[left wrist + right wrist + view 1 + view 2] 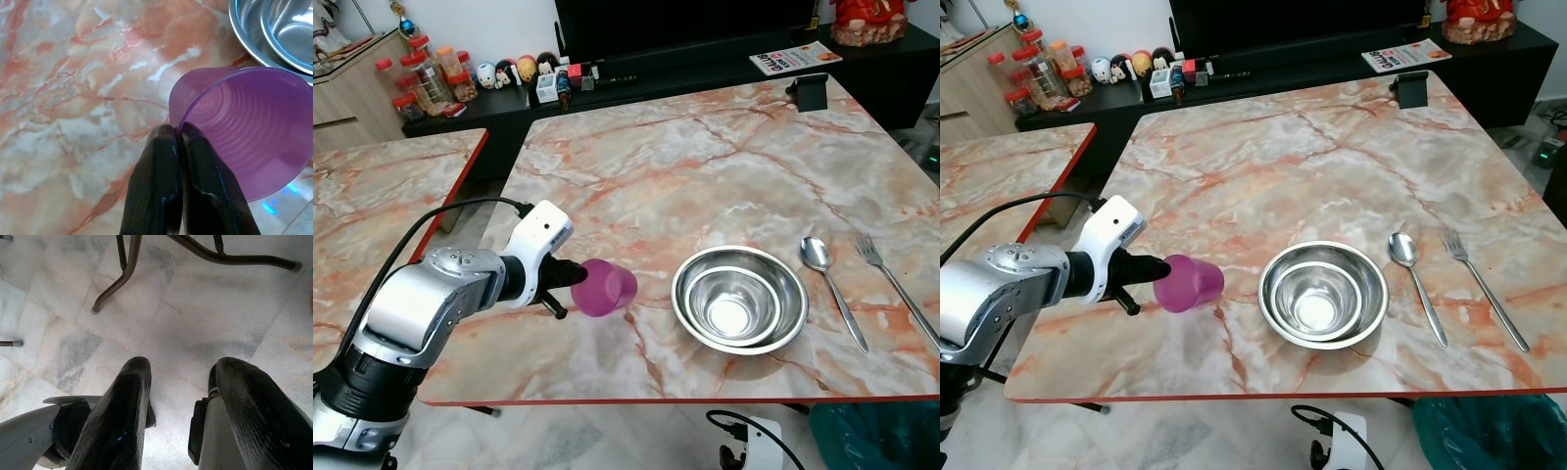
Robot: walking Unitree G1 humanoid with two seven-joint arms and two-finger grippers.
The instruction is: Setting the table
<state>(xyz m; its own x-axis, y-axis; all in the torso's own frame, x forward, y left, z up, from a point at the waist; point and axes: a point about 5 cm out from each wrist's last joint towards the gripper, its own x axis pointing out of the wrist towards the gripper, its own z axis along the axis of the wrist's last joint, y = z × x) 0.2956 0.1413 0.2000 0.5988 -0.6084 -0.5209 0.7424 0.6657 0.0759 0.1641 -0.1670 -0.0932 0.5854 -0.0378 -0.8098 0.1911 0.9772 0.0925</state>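
Note:
A translucent purple plastic cup [607, 287] lies tilted on its side just above the marble table [705, 166], left of two nested steel bowls [739, 298]. My left gripper [576, 274] is shut on the cup's rim [177, 128], one finger inside and one outside. A spoon [830, 284] and a fork [896, 284] lie side by side right of the bowls. My right gripper [178, 396] hangs open below the table, over the tiled floor.
A second marble table [382, 196] stands to the left across a narrow gap. A dark low cabinet [705, 54] behind carries jars [421, 78], small figures and a magazine [793, 57]. A black holder [811, 90] sits at the table's far edge. Table legs [127, 269] cross the floor.

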